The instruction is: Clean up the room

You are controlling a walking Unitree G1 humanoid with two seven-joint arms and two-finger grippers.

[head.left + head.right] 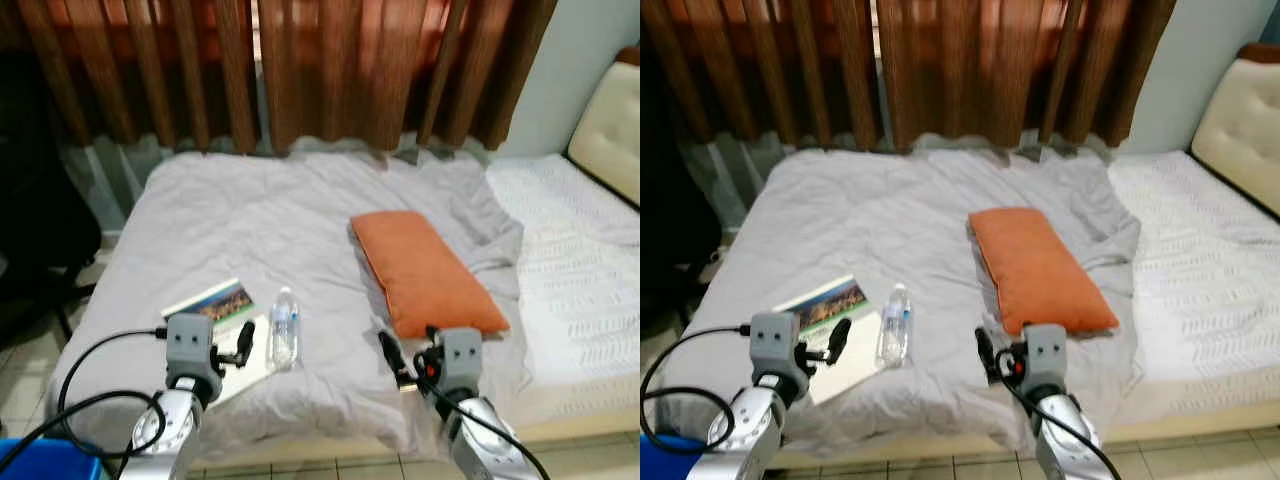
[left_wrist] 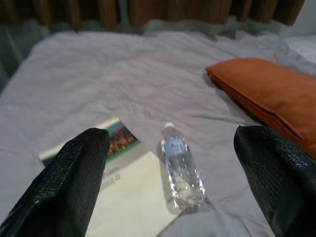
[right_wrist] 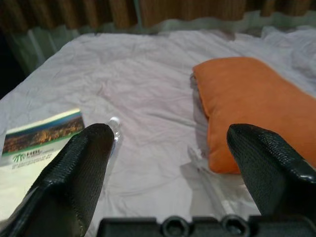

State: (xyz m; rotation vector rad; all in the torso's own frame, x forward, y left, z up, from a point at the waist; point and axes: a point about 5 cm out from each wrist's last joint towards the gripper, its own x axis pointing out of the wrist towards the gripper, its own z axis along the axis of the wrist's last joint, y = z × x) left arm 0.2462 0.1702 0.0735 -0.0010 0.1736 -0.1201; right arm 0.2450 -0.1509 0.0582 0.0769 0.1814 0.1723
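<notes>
A wide bed (image 1: pixel 300 225) takes up most of the room in front of the robot, covered from about nine o'clock to the centre by a rumpled pale grey sheet (image 1: pixel 250 215), with a white textured coverlet (image 1: pixel 580 260) lying over the three o'clock side. Behind it, at twelve o'clock, hang heavy brown curtains (image 1: pixel 300 70), and a cream padded headboard (image 1: pixel 610 130) stands at about two o'clock. A dark office chair (image 1: pixel 35 230) sits off at nine o'clock, beside the bed.

On the sheet, just right of the centre, lies an orange pillow (image 1: pixel 425 270), long and flat, running from the middle of the bed down toward five o'clock. At about eight o'clock from the pillow rests a booklet (image 1: pixel 220 310) with a colourful photo cover, and touching its right edge lies a clear plastic water bottle (image 1: pixel 284 328) on its side, cap pointing toward twelve o'clock. Pillow and bottle are well apart.

A blue bin (image 1: pixel 45 462) peeks in at the eight o'clock corner of the floor.

The left gripper (image 2: pixel 173 187) hovers above the near edge of the bed at seven o'clock, fingers spread wide with nothing between them; in its wrist view the bottle lies straight ahead in the gap. The right gripper (image 3: pixel 182 177) hangs at five o'clock, just short of the pillow's near end, likewise spread wide and empty, black cables (image 1: pixel 90 400) trailing from both arms
</notes>
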